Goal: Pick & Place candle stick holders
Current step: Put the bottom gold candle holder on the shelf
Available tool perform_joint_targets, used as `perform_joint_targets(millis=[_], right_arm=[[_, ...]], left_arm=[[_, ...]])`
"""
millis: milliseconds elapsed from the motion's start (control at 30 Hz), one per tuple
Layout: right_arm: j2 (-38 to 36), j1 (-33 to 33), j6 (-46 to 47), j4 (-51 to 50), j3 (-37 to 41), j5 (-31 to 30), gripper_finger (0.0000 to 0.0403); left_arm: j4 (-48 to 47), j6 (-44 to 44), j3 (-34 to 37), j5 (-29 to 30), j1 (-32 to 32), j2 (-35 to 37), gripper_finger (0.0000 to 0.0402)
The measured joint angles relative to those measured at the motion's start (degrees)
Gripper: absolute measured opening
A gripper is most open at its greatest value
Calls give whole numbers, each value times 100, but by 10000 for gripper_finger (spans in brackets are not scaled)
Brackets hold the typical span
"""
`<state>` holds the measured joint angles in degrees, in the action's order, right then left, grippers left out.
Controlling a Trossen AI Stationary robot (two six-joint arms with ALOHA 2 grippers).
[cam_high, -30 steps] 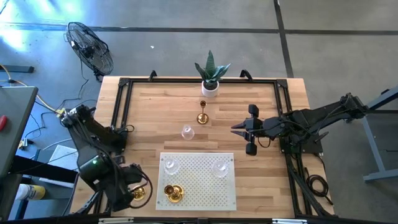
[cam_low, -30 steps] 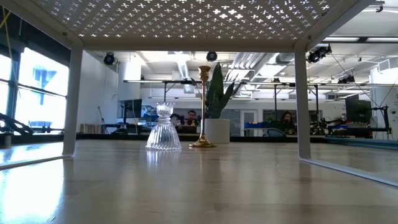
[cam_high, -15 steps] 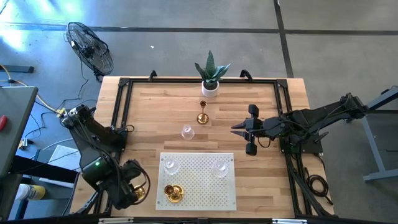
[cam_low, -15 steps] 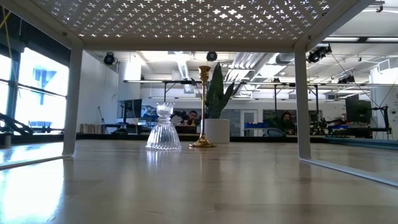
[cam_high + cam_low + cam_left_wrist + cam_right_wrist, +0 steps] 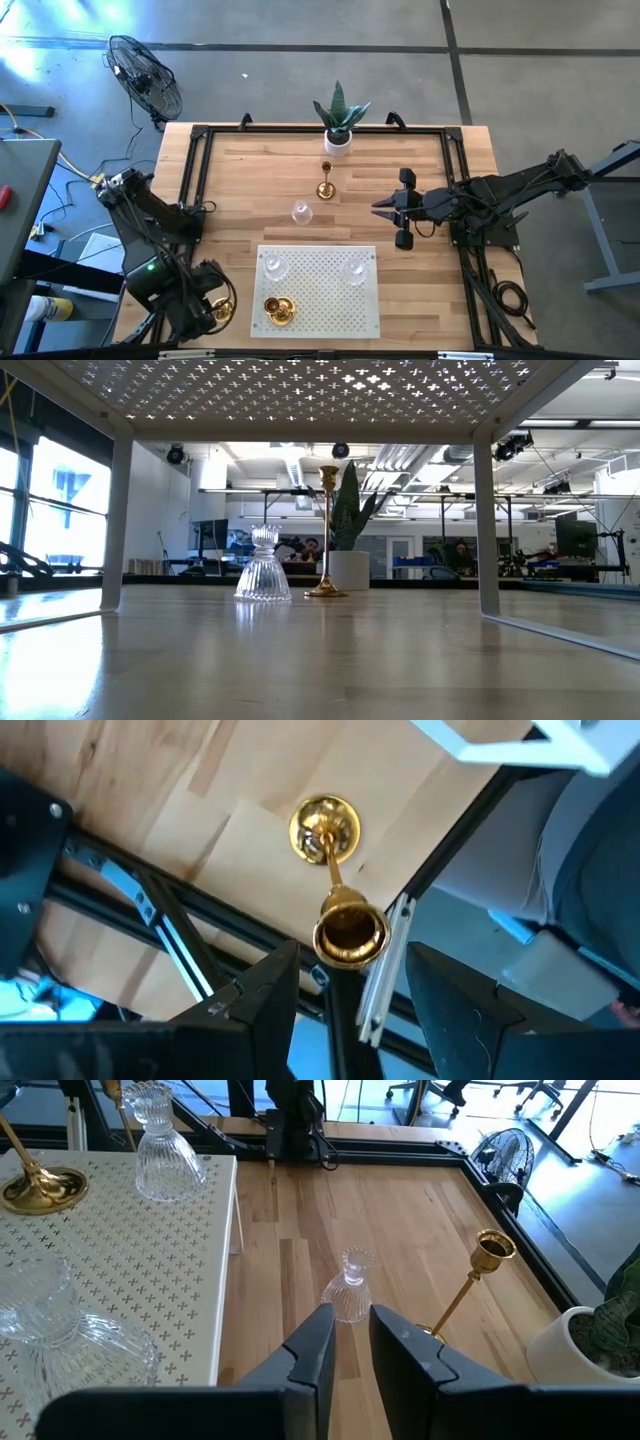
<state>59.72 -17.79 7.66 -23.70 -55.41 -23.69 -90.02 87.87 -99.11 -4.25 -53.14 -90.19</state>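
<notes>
Near the near left corner of the pale wooden worktop (image 5: 250,170): left gripper (image 5: 352,965), fingers (image 5: 265,995) spread and released, straddling but not pressing the cup of a shiny gold candle stick holder with a round flared base (image 5: 326,824). Holder upright on the bare wood, just off the left side of the white perforated rectangular mat (image 5: 318,295), close to the dark frame rail along the edge.

On the mat, set against the middle of the near edge and raised on thin legs: two clear ribbed glass candle stick holders, one by the mat's far left corner (image 5: 273,266), one by its far right corner (image 5: 354,268); a second gold holder (image 5: 279,310) near the mat's near left corner.

On bare wood between the mat and the far edge: a third clear glass holder (image 5: 300,212), upright, and just beyond it a tall slim gold holder (image 5: 325,186), also upright, the two near each other but apart. Behind them, at the middle of the far edge, a white pot with a green pointed-leaf plant (image 5: 338,143).

Right of centre, above bare wood and well apart from every holder: right gripper (image 5: 352,1325), fingers drawn close together with only a narrow slit between, grasping nothing, aimed towards the lone glass holder and the tall gold one.
</notes>
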Motion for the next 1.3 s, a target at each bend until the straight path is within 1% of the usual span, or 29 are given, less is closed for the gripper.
perform_joint_targets(millis=[233, 267, 367, 433, 533, 700, 867, 1033, 1100, 1233, 1300], right_arm=[[1, 0, 0, 14, -1, 5, 57], [0, 0, 0, 32, -1, 5, 58], [0, 1, -2, 48, 0, 5, 59], [0, 0, -11, 48, -1, 5, 59], [0, 0, -13, 48, 0, 5, 56], [0, 1, -9, 48, -1, 5, 56], [2, -1, -11, 93, -1, 5, 56], [0, 1, -13, 92, -1, 7, 56], [0, -1, -13, 92, -1, 5, 57], [1, -1, -13, 90, -1, 6, 56], [0, -1, -13, 90, -1, 5, 55]], left_arm=[[17, 372, 48, 45, 8, -2, 179], [0, 439, 104, -36, 5, -2, 179], [7, 507, 306, -562, 9, -7, 179], [-7, 498, 415, -731, 9, -7, 179], [1, 460, 448, -731, 20, -7, 179], [0, 300, 448, -564, 26, -7, 179], [1, 430, 448, -496, 24, -7, 179], [1, 525, 448, -223, 24, -7, 179], [6, 543, 508, -249, 24, -4, 179], [2, 547, 664, -572, 24, -4, 179], [0, 545, 737, -624, 22, -4, 179]])
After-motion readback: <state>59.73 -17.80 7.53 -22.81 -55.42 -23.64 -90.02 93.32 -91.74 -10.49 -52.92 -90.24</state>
